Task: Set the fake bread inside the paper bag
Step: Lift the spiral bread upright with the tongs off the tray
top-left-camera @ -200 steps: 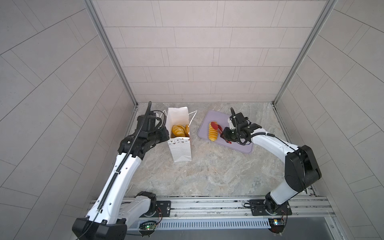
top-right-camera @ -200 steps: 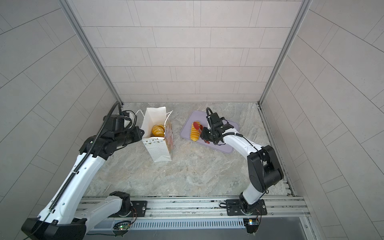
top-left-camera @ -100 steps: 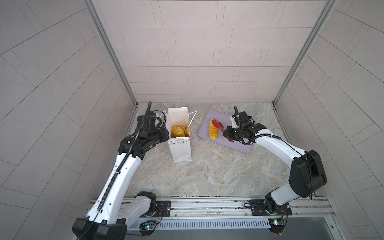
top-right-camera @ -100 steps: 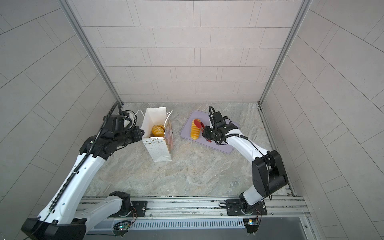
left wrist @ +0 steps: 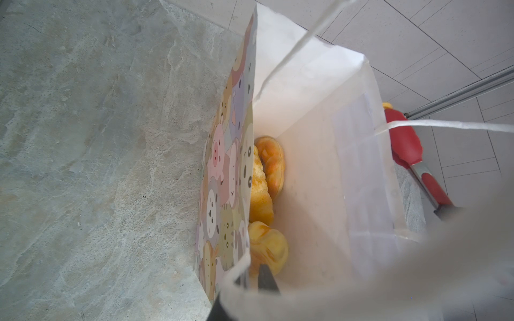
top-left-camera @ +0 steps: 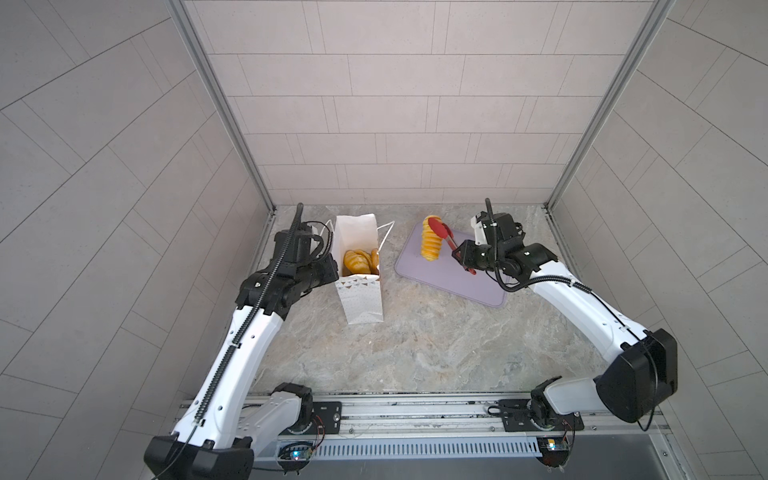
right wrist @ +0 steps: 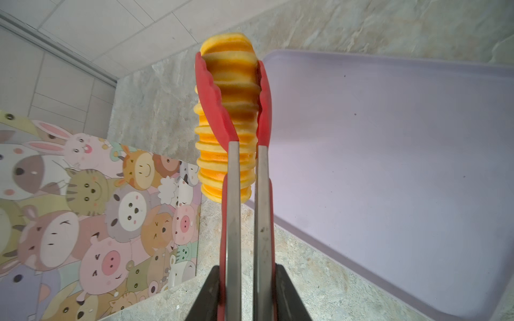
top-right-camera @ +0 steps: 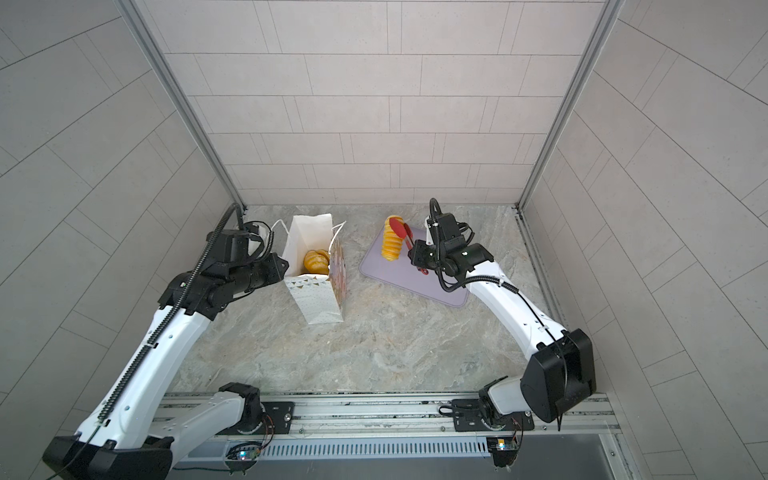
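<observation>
No legible words, brands, numbers or labels anywhere, bag [right wrist: 97, 208] side printed with wordless cartoon animal faces, bag front with plain triangle bunting and dots, no lettering

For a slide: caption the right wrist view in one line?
Red-tipped tongs in the right gripper pinch a striped fake bread loaf between the lilac tray and the paper bag.

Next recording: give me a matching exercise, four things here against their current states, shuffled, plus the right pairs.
Things: 1 striped loaf; 2 tongs; 3 paper bag; 4 tray.
States: A flat on the table, no bread seen on it; B clamped in the right gripper; C pinched by the tongs, lifted clear; D standing open, pastries inside, rim held by left gripper.
Pairs: 1-C; 2-B; 3-D; 4-A.
</observation>
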Controlling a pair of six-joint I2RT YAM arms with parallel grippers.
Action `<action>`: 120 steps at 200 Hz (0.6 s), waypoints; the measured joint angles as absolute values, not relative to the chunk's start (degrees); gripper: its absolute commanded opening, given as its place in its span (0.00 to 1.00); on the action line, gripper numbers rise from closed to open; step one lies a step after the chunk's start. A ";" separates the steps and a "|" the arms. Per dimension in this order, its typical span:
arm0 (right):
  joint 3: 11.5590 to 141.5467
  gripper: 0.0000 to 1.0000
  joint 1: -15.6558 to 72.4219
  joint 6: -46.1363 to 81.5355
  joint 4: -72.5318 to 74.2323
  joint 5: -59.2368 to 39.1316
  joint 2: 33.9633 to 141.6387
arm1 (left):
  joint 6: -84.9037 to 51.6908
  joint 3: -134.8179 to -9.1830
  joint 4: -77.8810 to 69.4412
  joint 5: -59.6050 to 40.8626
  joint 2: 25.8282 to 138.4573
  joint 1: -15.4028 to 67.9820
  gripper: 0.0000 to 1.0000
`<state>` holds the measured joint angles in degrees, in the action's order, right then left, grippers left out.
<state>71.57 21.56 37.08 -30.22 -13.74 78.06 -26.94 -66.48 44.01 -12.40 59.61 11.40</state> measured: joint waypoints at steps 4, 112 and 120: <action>71.92 0.28 21.56 37.04 -30.44 -13.56 77.62 | -26.94 -66.48 44.01 -12.40 59.61 11.40 0.18; 85.08 0.28 21.45 35.57 -35.97 -12.16 74.56 | -26.94 -66.65 44.03 -12.40 59.57 11.40 0.18; 85.69 0.28 21.45 35.55 -36.38 -12.16 74.46 | -26.94 -66.72 44.07 -12.40 59.57 11.40 0.18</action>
